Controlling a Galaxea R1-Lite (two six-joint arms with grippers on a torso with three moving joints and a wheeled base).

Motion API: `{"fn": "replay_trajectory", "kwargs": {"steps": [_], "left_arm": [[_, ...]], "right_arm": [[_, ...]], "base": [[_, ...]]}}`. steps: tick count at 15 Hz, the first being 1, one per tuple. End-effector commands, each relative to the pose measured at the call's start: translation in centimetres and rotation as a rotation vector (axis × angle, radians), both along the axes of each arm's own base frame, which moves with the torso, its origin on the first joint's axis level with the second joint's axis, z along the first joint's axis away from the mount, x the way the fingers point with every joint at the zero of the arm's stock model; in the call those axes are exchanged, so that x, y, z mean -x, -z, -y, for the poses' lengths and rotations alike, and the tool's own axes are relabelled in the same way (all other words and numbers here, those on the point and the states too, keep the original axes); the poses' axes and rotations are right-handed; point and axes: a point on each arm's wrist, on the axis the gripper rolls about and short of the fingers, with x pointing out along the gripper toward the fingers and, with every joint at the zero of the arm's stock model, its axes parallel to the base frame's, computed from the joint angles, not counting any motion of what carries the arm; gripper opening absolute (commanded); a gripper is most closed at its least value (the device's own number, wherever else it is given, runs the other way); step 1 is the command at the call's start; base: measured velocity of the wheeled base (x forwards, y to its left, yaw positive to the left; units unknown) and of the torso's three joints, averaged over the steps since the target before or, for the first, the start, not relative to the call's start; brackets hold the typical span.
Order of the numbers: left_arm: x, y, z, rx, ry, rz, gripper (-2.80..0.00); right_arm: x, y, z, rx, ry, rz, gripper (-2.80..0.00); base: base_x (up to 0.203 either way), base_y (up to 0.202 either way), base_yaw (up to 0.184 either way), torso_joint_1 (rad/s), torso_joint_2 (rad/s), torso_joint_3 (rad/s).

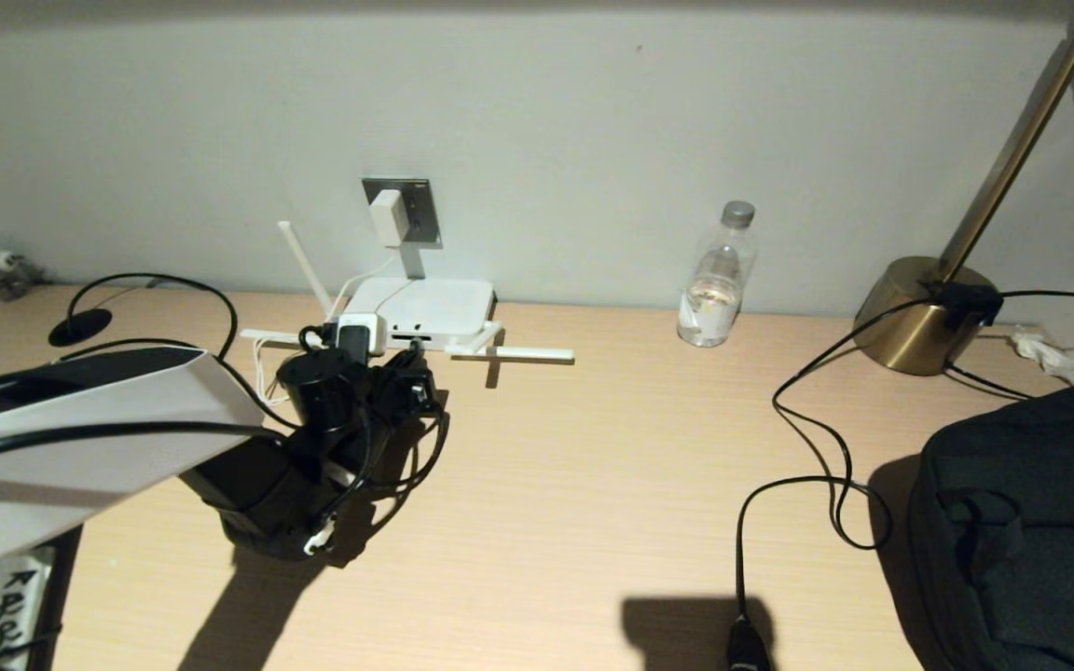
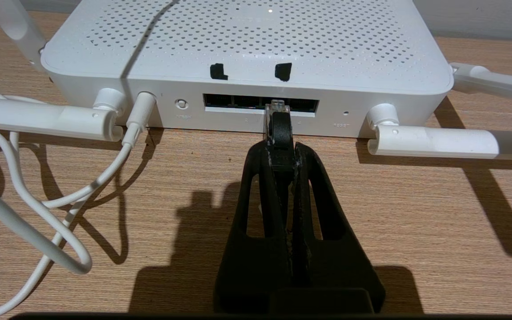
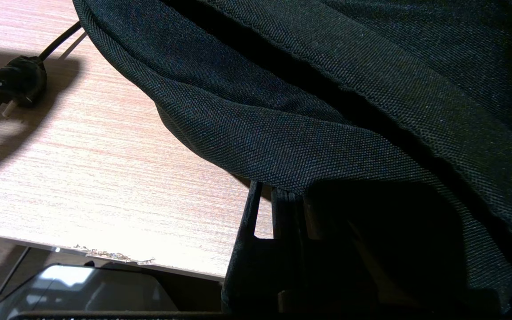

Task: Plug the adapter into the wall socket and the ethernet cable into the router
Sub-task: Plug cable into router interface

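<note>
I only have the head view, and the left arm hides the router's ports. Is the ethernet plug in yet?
Observer: The ethernet cable isn't seated. Its clear plug is only at the mouth of a port in the router.
Operator: Grip fine?
Observer: The left gripper has its jaws shut on the cable just behind the plug.
Operator: Right arm?
Observer: The right gripper sits at the front edge of the table, partly under the dark bag.

The left arm (image 1: 80, 438) wears a white angular shell over black housing, with a black cable running along it and a black cylindrical wrist wrapped in looping black wires. Its left gripper (image 2: 282, 146) has two matte black fingers (image 2: 256, 195) with long slotted cut-outs, scuffed pale at their inner edges. The right gripper (image 3: 274, 231) looks similarly black, though mostly in shadow.
</note>
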Motion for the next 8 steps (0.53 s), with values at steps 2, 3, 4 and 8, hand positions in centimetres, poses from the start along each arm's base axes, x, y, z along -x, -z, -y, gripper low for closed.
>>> {"fn": "replay_trajectory", "kwargs": {"steps": [2,3,4,8], "left_arm": [[0.43,-0.48,0.07,0.005,0.006,0.010,-2.80],[0.43,-0.48,0.08,0.005,0.006,0.010,-2.80],[0.43,-0.48,0.08,0.010,0.006,0.010,-2.80],[0.44,-0.64,0.07,0.013,0.005,0.014,-2.80]], "right_arm": [[-0.01,0.01,0.00,0.000,-0.001,-0.003,-2.80],[-0.01,0.01,0.00,0.000,-0.001,-0.003,-2.80],[0.00,-0.03,0.00,0.000,-0.001,-0.001,-2.80],[-0.01,0.01,0.00,0.000,-0.001,-0.003,-2.80]], "base": [[0.000,0.000,0.000,0.000,0.00,0.000],[0.000,0.000,0.000,0.000,0.00,0.000],[0.000,0.000,0.000,0.000,0.00,0.000],[0.000,0.000,0.000,0.000,0.00,0.000]]}}
